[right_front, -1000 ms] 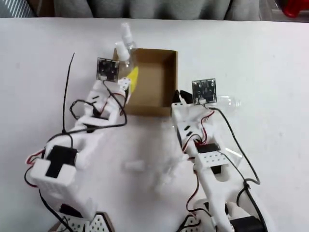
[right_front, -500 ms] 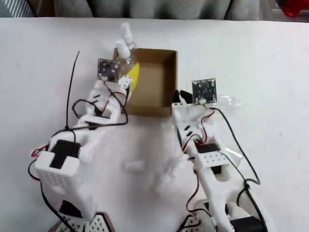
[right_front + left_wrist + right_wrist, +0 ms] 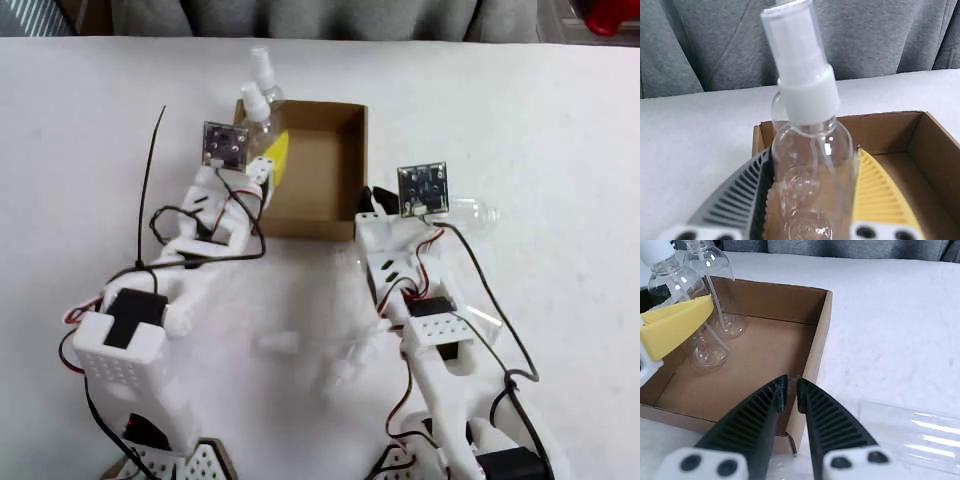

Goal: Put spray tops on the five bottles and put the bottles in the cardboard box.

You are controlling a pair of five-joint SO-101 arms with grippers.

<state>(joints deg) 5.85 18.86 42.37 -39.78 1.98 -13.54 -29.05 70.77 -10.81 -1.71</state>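
Note:
My left gripper (image 3: 812,160) is shut on a clear bottle (image 3: 810,200) with a white spray top (image 3: 802,75), one grey and one yellow finger on its sides. It holds the bottle upright, low in the far left corner of the cardboard box (image 3: 318,165). A second capped bottle (image 3: 707,262) stands just behind it in that corner. My right gripper (image 3: 791,382) is shut on nothing, at the box's near right wall. A clear uncapped bottle (image 3: 477,212) lies on the table to its right.
Loose white spray tops (image 3: 276,343) lie on the table between the two arm bases, another cluster (image 3: 345,368) beside them. The box wall (image 3: 815,355) stands directly ahead of my right gripper. Cables hang off both arms.
The left arm has shifted slightly, still holding the bottle at the box's corner. The right arm has not moved.

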